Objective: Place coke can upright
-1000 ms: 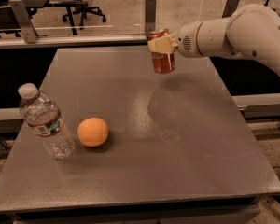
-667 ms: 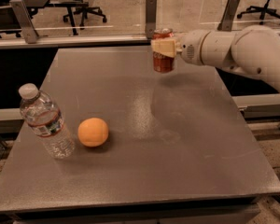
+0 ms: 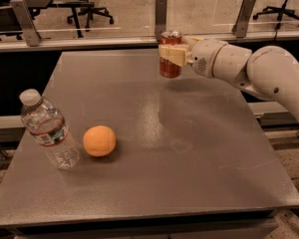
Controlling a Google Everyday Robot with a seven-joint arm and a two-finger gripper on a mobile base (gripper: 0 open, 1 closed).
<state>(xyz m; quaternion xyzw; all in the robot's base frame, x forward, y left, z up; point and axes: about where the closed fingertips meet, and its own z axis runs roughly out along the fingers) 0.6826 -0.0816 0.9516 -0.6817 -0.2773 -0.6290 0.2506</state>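
One grey worktop [image 3: 189,173] lies under it all. My arm [image 3: 269,73] comes in over its right side. The water bottle [image 3: 47,131] stands at its near-left edge, with the orange [image 3: 99,141] on its near-left part. My hand [image 3: 170,54] clamps the coke can [image 3: 170,69] upright above its far middle.

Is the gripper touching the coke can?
Touching: the camera view shows the gripper closed around the upright coke can, held above the table.
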